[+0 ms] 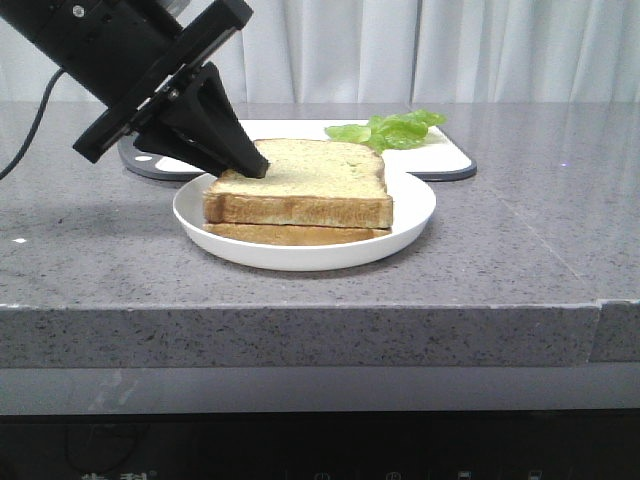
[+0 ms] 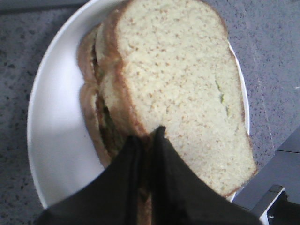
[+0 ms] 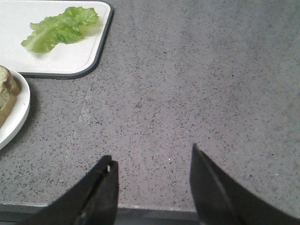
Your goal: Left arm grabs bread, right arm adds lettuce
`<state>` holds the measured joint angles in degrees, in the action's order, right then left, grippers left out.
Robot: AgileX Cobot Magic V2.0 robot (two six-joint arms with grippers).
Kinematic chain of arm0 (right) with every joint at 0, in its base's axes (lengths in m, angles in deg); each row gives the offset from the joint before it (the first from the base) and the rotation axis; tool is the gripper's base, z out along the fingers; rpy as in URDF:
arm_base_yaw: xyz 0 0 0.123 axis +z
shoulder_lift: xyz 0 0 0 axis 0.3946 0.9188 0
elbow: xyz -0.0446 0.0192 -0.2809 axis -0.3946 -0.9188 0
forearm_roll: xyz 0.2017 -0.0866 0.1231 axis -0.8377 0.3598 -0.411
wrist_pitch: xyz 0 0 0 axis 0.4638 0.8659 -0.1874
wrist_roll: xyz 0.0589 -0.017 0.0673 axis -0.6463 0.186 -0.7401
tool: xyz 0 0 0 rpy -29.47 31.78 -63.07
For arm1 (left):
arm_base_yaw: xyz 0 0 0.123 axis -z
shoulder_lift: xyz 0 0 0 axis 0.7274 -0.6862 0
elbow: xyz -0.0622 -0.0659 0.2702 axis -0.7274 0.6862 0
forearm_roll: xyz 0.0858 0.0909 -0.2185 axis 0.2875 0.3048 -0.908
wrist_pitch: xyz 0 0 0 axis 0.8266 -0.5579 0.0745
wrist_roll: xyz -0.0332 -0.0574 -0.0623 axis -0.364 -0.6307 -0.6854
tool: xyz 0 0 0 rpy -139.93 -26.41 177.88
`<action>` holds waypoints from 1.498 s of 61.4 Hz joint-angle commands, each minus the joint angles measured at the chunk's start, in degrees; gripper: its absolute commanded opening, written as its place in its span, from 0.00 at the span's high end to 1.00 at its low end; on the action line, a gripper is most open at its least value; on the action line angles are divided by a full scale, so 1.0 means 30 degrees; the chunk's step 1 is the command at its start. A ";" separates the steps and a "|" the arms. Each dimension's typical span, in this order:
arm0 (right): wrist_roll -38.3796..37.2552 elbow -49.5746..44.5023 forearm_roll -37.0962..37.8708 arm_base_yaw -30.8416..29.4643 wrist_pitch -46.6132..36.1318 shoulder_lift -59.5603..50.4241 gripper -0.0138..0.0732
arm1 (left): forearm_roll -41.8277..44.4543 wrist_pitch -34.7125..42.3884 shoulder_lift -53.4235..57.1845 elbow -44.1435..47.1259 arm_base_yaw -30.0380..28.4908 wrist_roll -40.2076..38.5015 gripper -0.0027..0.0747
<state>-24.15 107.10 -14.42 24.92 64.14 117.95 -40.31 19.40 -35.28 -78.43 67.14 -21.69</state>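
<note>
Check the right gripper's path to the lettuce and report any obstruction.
Nothing visible blocks it. The right gripper is open over bare countertop; the lettuce lies uncovered on the white board, beyond the plate.

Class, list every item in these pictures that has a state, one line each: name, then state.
Thick square toast slice: stacked on the thinner slice, gripped at its corner.
Thin brown-edged slice: flat on the plate.
White round plate: upright on the counter.
Green ruffled lettuce: lying on the white tray.
Left gripper: closed on toast.
Right gripper: open, empty.
</note>
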 commanded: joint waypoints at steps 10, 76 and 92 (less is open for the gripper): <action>0.0145 0.0766 -0.1323 -0.0100 -0.1241 0.0356 0.40 | -0.0158 -0.0309 0.2627 -0.1110 0.0191 0.0067 0.99; 0.9399 1.3003 -1.5571 -0.0100 -0.1103 2.0458 0.26 | 0.6826 0.1929 1.6484 0.4489 -0.2921 -0.3317 0.99; 0.9399 1.7641 -1.6347 -0.0100 -0.0002 2.5562 0.26 | 0.6826 0.1894 1.6508 0.4489 -0.2921 -0.3317 0.99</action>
<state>3.12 155.07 -60.39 24.92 63.80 193.74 -18.10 21.71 13.65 -63.39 58.58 -31.04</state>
